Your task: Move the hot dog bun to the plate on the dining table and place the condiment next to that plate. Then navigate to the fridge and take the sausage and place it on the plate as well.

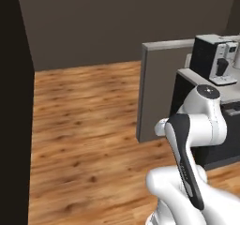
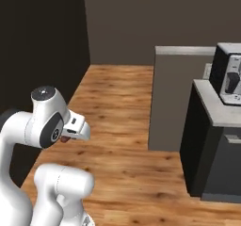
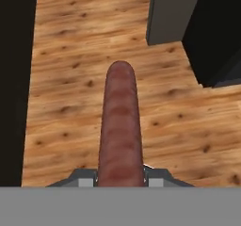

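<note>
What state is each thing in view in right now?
pincer: shut on the sausage.
sausage: held at one end, sticking out lengthwise over the wood floor.
coffee machine: upright on the counter.

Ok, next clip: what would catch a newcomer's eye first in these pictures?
The dark red sausage in the hand view, clamped in the end effector and pointing out over the wood floor. Next, the white arm folded up in the foreground of both base views. Then the black coffee machine on the grey counter at the right.
</note>
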{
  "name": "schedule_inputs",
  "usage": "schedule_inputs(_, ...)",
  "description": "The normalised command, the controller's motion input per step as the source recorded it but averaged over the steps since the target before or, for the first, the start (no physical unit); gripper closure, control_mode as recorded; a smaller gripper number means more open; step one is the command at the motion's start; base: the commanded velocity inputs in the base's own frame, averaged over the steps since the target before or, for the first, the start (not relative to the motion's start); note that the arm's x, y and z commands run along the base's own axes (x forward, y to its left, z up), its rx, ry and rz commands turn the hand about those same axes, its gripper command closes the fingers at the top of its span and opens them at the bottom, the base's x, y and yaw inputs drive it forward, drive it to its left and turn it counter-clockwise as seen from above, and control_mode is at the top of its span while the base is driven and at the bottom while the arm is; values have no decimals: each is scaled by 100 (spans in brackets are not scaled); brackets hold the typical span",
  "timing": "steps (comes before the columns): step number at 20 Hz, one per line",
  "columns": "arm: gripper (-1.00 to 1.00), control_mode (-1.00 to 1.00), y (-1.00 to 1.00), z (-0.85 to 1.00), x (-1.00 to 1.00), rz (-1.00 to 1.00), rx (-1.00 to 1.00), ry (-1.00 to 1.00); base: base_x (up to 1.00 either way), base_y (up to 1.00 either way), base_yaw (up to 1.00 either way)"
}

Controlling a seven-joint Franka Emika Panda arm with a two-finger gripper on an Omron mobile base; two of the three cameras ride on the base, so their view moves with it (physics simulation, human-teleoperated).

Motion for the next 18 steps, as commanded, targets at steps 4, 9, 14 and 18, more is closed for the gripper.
schedule_inputs(4, 100, 100, 0, 0, 0, 0, 0, 0, 100, 66, -30)
schedule_inputs(9, 100, 100, 0, 0, 0, 0, 0, 0, 100, 76, -29)
schedule_inputs(14, 100, 100, 0, 0, 0, 0, 0, 0, 100, 82, -28)
schedule_inputs(18, 100, 100, 0, 0, 0, 0, 0, 0, 100, 91, -29)
